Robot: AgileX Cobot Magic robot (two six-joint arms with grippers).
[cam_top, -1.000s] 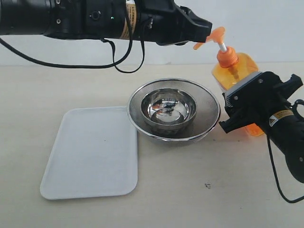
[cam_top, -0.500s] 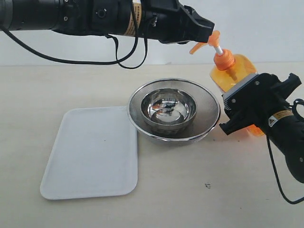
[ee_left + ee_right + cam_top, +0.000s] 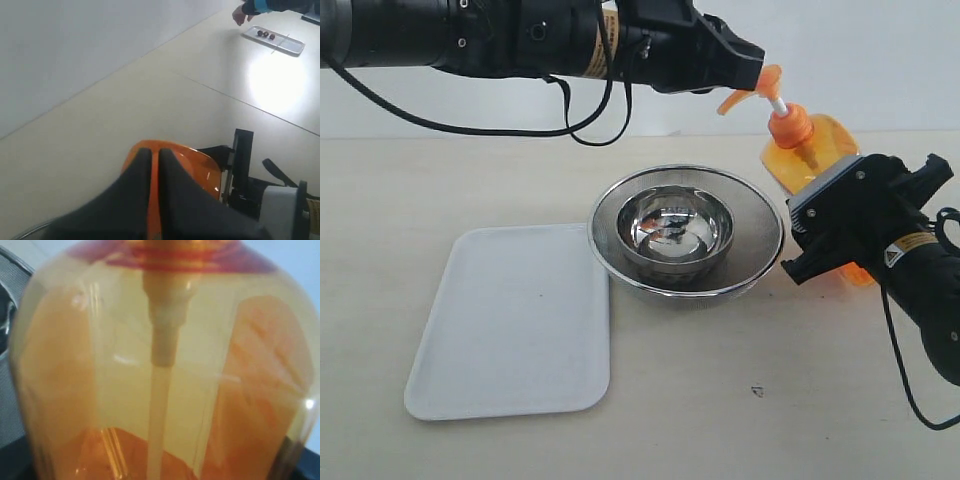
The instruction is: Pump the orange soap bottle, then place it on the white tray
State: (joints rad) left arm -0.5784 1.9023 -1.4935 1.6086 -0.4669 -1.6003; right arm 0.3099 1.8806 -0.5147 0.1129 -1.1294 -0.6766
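The orange soap bottle (image 3: 817,150) stands at the right of the table, leaning a little toward the bowl. My right gripper (image 3: 850,205) is shut on its body; its fingers are hidden in the right wrist view, where the translucent orange soap bottle (image 3: 160,365) and its inner tube fill the frame. My left gripper (image 3: 752,62) reaches across from the upper left, shut, with its tips resting on the orange pump nozzle (image 3: 763,88). In the left wrist view the left gripper (image 3: 155,152) shows two dark fingers pressed together over the orange pump nozzle (image 3: 200,162). The white tray (image 3: 510,320) lies flat at the left.
A round steel bowl (image 3: 685,232) with a wide mesh rim sits between the tray and the bottle, its rim touching the tray's right edge. The left arm's black cable (image 3: 590,110) hangs above the table. A small dark speck (image 3: 757,391) lies in front.
The bottle has leaned slightly further left and its pump head has dropped a little under the left gripper's tips. The right gripper has kept its hold and barely moved.
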